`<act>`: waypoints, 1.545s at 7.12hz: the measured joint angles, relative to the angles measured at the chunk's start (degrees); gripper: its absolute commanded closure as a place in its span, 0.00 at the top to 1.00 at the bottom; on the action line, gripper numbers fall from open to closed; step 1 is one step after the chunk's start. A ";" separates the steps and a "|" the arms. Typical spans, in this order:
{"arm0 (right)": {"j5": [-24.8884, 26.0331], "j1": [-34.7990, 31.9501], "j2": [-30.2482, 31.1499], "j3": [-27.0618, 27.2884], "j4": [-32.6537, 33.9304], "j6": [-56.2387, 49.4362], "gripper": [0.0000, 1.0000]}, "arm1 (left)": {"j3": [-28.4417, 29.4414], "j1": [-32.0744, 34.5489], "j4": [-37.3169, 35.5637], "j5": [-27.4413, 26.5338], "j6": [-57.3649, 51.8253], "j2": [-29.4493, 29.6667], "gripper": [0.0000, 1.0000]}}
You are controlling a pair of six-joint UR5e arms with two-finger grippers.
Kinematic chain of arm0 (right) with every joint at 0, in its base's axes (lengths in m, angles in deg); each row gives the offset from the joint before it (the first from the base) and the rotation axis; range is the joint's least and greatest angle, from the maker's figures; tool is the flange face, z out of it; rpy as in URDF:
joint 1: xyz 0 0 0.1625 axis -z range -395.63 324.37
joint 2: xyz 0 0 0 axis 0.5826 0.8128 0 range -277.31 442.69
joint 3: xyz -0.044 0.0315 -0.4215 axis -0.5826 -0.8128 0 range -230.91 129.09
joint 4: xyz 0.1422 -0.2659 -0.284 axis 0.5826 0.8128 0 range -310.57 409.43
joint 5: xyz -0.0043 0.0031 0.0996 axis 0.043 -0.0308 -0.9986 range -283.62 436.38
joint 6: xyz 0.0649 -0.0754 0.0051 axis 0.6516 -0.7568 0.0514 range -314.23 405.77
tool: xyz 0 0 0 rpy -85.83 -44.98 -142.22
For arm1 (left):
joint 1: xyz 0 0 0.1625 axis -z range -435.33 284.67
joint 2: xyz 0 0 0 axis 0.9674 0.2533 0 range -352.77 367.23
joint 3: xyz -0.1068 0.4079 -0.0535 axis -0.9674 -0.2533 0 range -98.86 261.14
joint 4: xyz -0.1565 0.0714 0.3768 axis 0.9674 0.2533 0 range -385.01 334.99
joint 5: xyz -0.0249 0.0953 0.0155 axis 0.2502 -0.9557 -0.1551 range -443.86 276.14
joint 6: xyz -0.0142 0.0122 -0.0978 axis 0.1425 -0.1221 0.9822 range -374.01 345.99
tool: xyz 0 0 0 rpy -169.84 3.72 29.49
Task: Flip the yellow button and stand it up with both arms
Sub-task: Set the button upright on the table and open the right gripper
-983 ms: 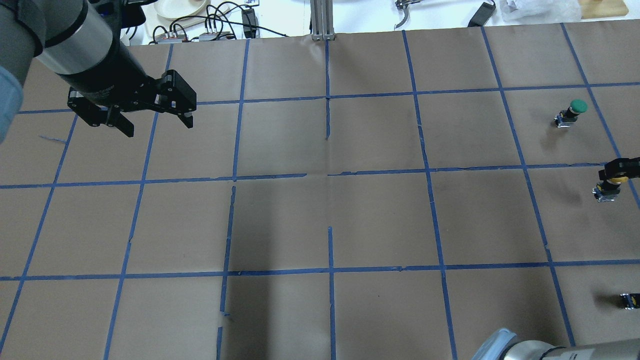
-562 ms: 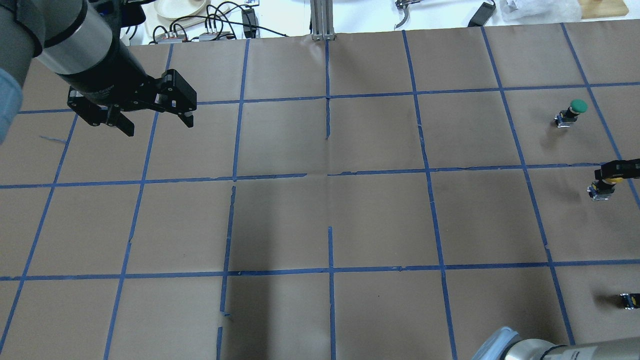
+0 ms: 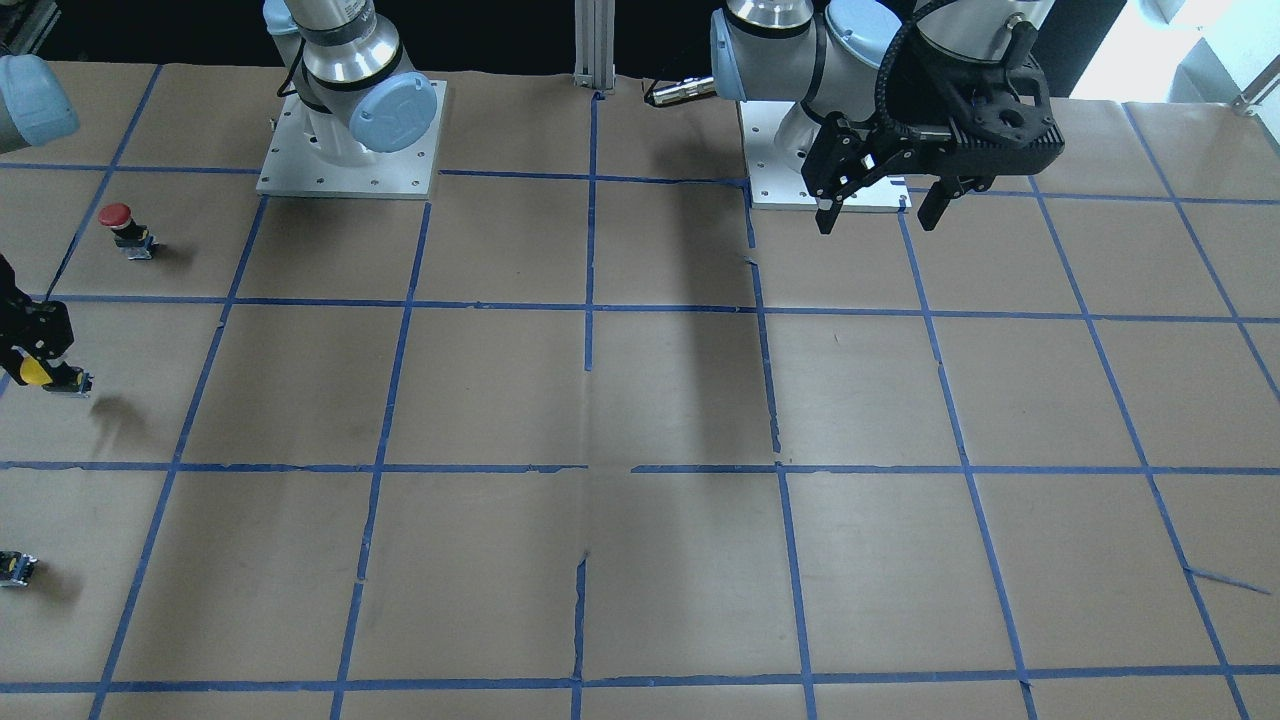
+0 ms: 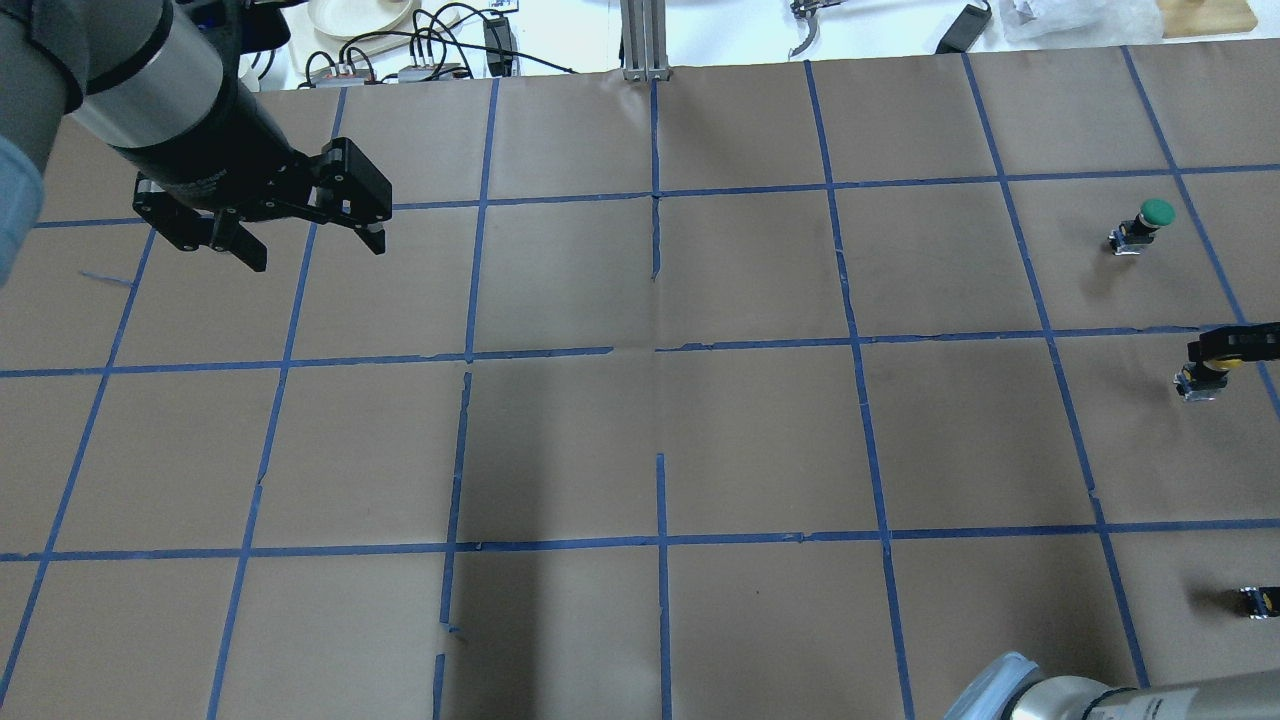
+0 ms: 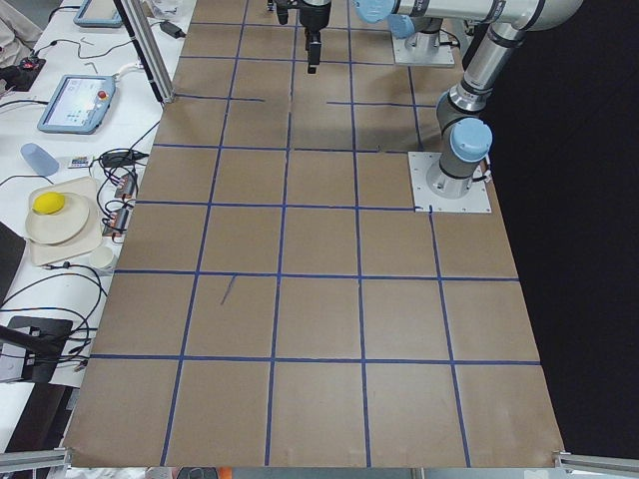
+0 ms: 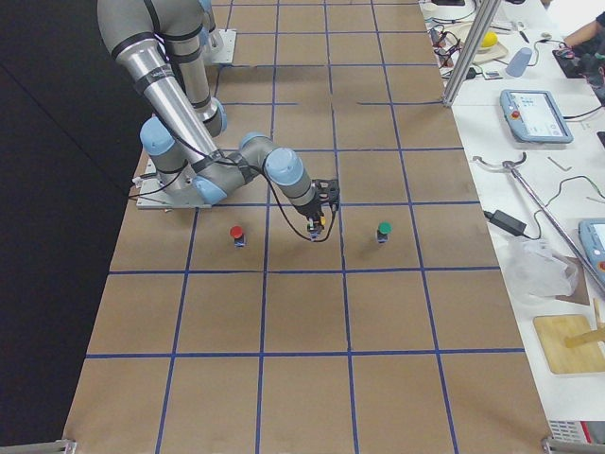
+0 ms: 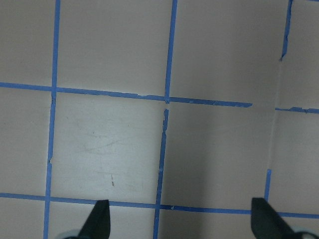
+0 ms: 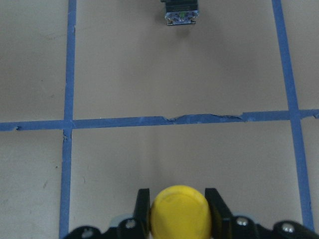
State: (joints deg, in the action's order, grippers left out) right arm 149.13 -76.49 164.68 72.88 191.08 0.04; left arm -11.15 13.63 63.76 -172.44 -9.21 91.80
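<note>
Table (image 4: 760,430); right tool (image 8: 178,209) mostly cropped, clamping yellow button (image 8: 179,221).

Three push-buttons are counted at the bench (image 6: 302,322): one red button (image 6: 236,232), one yellow button (image 8: 178,219) and one green button (image 6: 383,229). Two arms are counted, the left arm (image 4: 150,70) and the right arm (image 6: 175,99). Each is fitted with one claw, the left claw (image 4: 316,253) and the right claw (image 4: 1215,350).

Left arm hovering raised over the bench's left half, left gripper (image 4: 315,250) pointing down with fingers spread wide and empty, right arm reaching low across the right half, right gripper (image 8: 179,211) clamping the yellow button (image 3: 33,372) by its cap.
</note>
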 measured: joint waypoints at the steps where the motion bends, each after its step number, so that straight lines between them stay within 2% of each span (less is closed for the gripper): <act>1: 0.01 0.14 -0.09 0.13 0.02 0.02 0.17 | 0.00 -0.01 0.00 0.02 0.02 0.01 1.00; 4: -2.00 0.88 -1.89 0.22 0.04 0.19 0.18 | -0.10 0.02 0.08 -0.19 0.03 -0.17 1.00; 5: -2.55 1.14 -2.20 0.22 0.04 0.25 0.25 | -0.17 0.03 0.08 -0.17 0.03 -0.21 1.00; 6: -2.77 1.27 -2.28 0.22 0.06 0.26 0.50 | -0.21 0.05 0.09 -0.14 0.03 -0.25 1.00; 7: -2.82 1.39 -2.35 0.22 0.08 0.23 0.65 | -0.23 0.07 0.11 -0.07 0.03 -0.30 1.00; 9: -2.62 1.72 -2.42 0.22 -0.28 0.25 0.81 | -0.25 0.08 0.16 0.11 0.03 -0.31 1.00; 10: -2.37 1.79 -2.40 0.22 -0.53 0.32 0.91 | -0.25 0.08 0.17 0.14 0.03 -0.27 1.00; 11: -2.11 1.81 -2.29 0.21 -0.69 0.36 0.95 | -0.25 0.08 0.17 0.16 0.03 -0.25 1.00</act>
State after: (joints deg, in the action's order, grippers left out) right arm 147.02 -74.68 162.39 73.09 190.38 0.40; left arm -11.41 13.70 63.94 -172.29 -9.17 91.55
